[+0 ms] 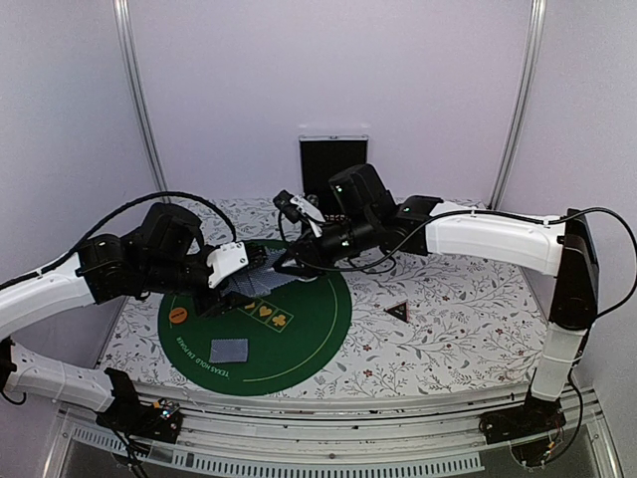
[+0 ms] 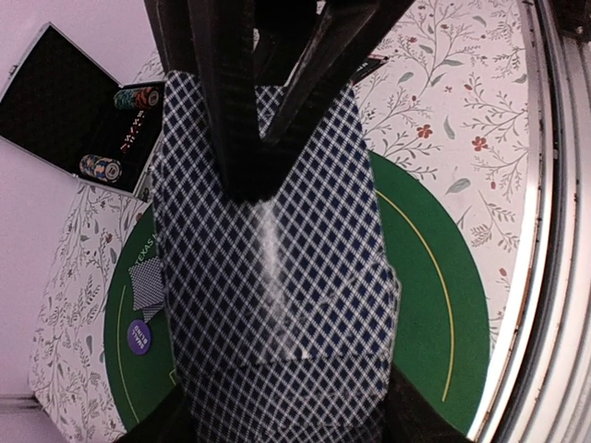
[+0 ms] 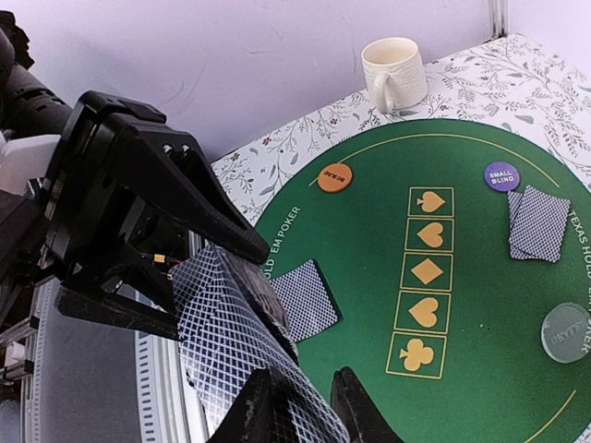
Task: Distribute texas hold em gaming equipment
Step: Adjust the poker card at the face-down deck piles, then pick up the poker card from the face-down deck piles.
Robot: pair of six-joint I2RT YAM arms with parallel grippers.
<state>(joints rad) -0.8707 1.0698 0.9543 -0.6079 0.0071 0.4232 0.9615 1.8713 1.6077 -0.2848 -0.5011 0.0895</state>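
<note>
My left gripper (image 1: 239,282) grips a deck of playing cards (image 1: 263,286) with checked blue backs, held above the green mat (image 1: 309,334). In the left wrist view the deck (image 2: 277,305) fills the middle. My right gripper (image 1: 288,261) meets the deck from the far side, its jaws closing on the bent top card (image 3: 231,332). One card (image 1: 229,351) lies face down on the near mat and a pair (image 3: 538,223) lies on the far side. An orange disc (image 1: 178,316), a purple disc (image 3: 501,175) and a pale disc (image 3: 566,332) sit on the mat. A black triangular marker (image 1: 398,311) lies right of it.
An open black case (image 1: 333,164) with stacked chips (image 2: 100,168) stands at the back. A white mug (image 3: 394,72) stands beside the mat. The floral tablecloth (image 1: 468,319) surrounds the mat; a metal rail (image 1: 328,423) runs along the near edge.
</note>
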